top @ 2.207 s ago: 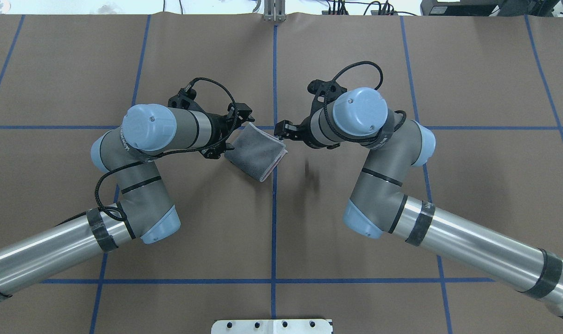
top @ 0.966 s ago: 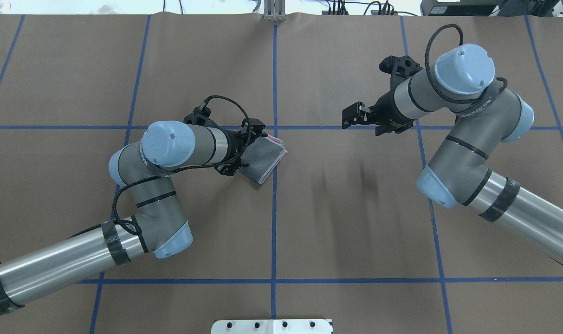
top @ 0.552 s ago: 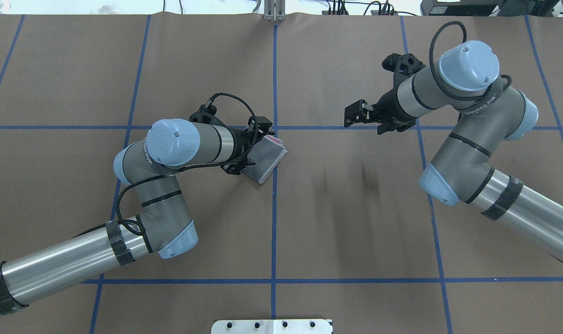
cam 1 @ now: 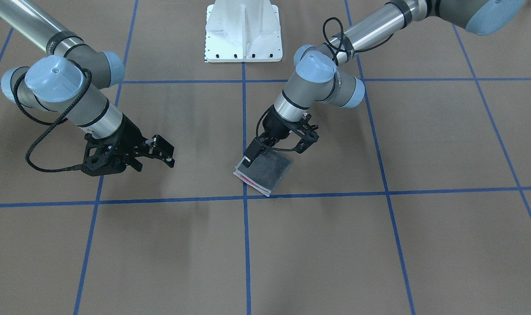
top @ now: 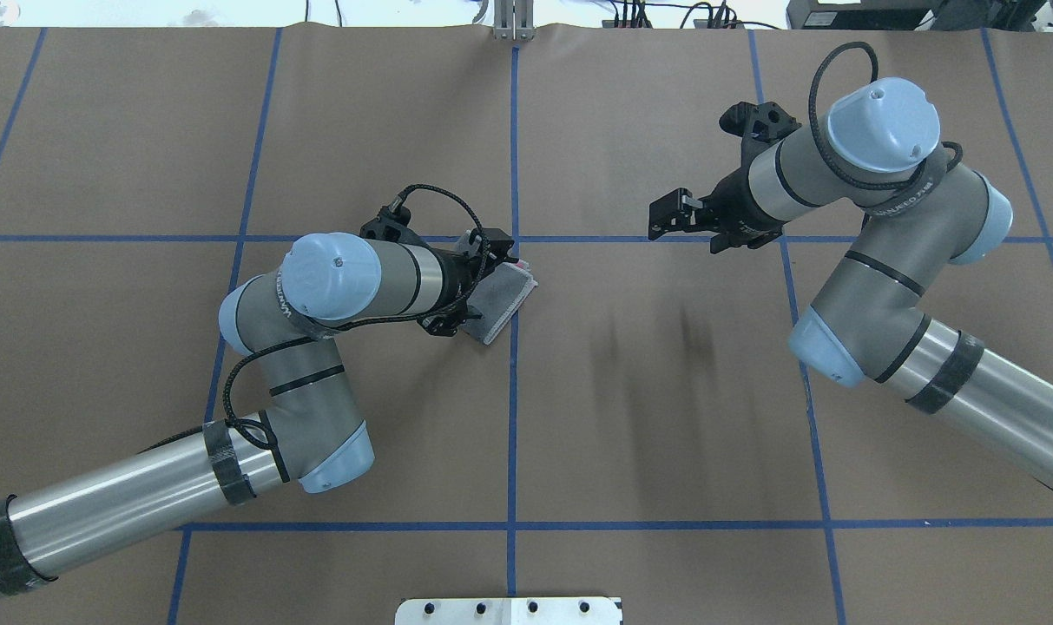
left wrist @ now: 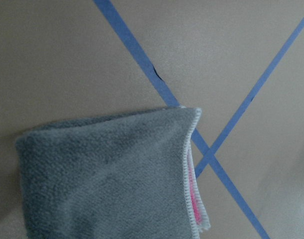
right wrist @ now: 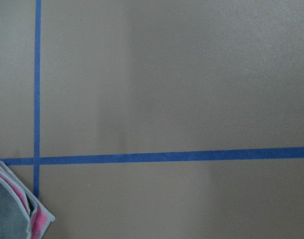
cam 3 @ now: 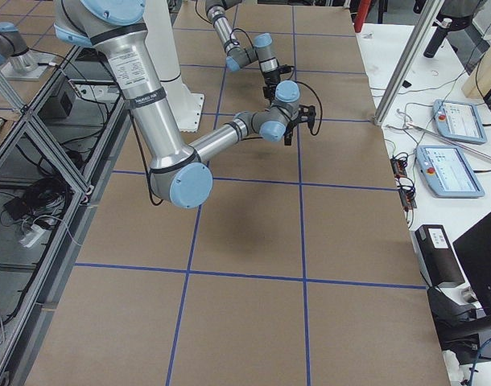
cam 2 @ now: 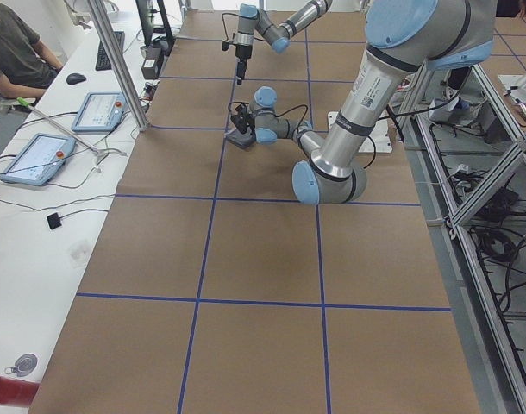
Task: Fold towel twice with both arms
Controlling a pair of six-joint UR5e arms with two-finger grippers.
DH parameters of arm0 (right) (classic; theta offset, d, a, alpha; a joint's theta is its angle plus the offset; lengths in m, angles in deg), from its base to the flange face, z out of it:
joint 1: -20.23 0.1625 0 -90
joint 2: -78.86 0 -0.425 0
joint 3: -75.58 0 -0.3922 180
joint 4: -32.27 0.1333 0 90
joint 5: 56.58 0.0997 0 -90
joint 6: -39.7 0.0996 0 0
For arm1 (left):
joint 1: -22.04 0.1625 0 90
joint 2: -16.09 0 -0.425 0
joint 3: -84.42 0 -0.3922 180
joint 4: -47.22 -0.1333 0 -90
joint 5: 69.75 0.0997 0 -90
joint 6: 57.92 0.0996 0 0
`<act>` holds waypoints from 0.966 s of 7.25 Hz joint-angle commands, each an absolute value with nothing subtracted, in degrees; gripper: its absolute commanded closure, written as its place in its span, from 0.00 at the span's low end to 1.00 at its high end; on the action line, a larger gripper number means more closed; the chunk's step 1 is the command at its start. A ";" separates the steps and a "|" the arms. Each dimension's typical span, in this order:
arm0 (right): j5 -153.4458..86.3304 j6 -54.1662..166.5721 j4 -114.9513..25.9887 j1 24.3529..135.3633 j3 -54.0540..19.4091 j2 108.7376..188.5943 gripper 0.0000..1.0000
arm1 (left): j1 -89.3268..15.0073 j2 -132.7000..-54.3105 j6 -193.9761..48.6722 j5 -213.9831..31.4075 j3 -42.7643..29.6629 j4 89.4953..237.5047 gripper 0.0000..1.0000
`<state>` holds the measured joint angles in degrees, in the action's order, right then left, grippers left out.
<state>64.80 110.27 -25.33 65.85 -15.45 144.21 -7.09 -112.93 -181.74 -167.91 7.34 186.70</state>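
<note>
The towel (cam 1: 270, 173) lies folded near the table's middle, dark grey face up, with pink and the light border showing at its stacked edges. It also shows in the overhead view (top: 503, 299), the left wrist view (left wrist: 107, 179) and a corner of the right wrist view (right wrist: 15, 211). My left gripper (cam 1: 248, 159) sits low over the towel's far corner (top: 495, 252) and is open. The left wrist view shows no fingers. My right gripper (cam 1: 168, 154) hangs open and empty above bare table, well to the right of the towel (top: 661, 220).
Blue tape lines (top: 513, 391) cross the brown table in a grid. The white pedestal base (cam 1: 243, 30) stands at the robot's side. In the exterior left view a seated person (cam 2: 17, 52) and tablets (cam 2: 28, 159) are on a side table.
My right arm has let go of the towel and drawn back to the right. My left gripper has moved right across the towel, so less grey cloth shows.
</note>
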 commanded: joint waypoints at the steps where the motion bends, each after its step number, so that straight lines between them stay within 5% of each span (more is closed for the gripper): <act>1: 64.80 110.28 -25.48 66.02 -16.43 144.77 0.00 | -6.79 -112.85 -181.76 -168.02 7.34 186.44 0.00; 4: 67.17 110.28 -25.92 68.39 -16.88 145.47 0.00 | -10.55 -110.23 -180.80 -174.04 -1.84 181.65 0.00; 7: 69.02 109.49 -26.01 75.66 -19.24 152.92 0.00 | -20.04 -94.18 -162.01 -182.34 -21.26 168.48 0.00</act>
<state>68.68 110.11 -25.99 72.65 -17.99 149.62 -16.87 -100.66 -172.25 -180.24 -14.11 174.20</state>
